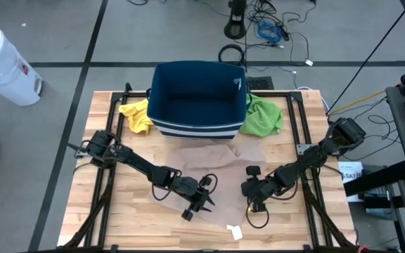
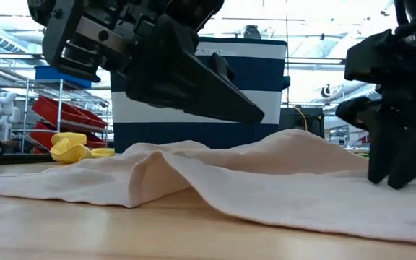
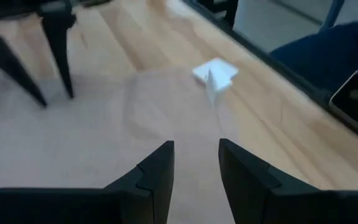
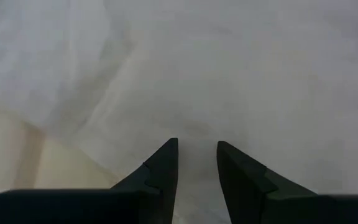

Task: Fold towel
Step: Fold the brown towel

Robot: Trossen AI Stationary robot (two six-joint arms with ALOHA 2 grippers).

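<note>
A beige towel (image 1: 213,165) lies spread and rumpled on the wooden table, with a raised fold (image 2: 157,162) across it and a white tag (image 1: 234,230) at its near right corner. My left gripper (image 1: 202,201) is open and tilted, hovering above the towel's near middle (image 3: 196,149). My right gripper (image 1: 254,205) is open and points steeply down at the towel's near right part (image 4: 196,148). In the left wrist view its two thin fingers (image 3: 61,62) stand spread on the cloth. My right gripper comes from above, pointing down. Its open fingertips (image 2: 392,182) stand on the towel's near right part (image 4: 197,124), a short way from the tag. No cloth sits between the fingers, and the towel lies flat on the table there.
A dark blue bin with white stripes (image 1: 199,98) stands at the table's far side, with a yellow cloth (image 1: 136,116) at its left and a green cloth (image 1: 262,116) at its right. Black frame rails (image 1: 304,140) run along the table's sides. Bare wood (image 1: 118,218) lies near left.
</note>
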